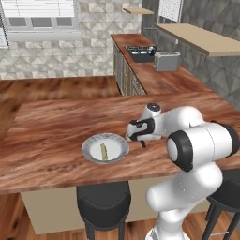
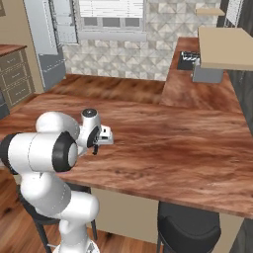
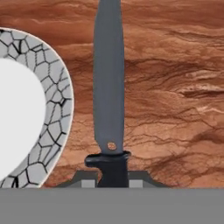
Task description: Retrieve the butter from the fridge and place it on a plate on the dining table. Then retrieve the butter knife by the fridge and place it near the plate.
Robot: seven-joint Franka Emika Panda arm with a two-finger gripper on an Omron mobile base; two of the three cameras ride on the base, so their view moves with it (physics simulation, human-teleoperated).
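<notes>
Claw (image 3: 112, 183) shut, arm low

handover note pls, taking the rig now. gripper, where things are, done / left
Gripper: shut on the butter knife, low over the dining table, just right of the plate.
Butter: lying on the plate.
Done: butter fetched and plated; knife fetched and brought to the table.
Left: set the knife down on the wood beside the plate, open, pull back.

Patterned tile walls (image 1: 61, 56), blinded window (image 1: 42, 14), toaster (image 1: 167, 60)
</notes>
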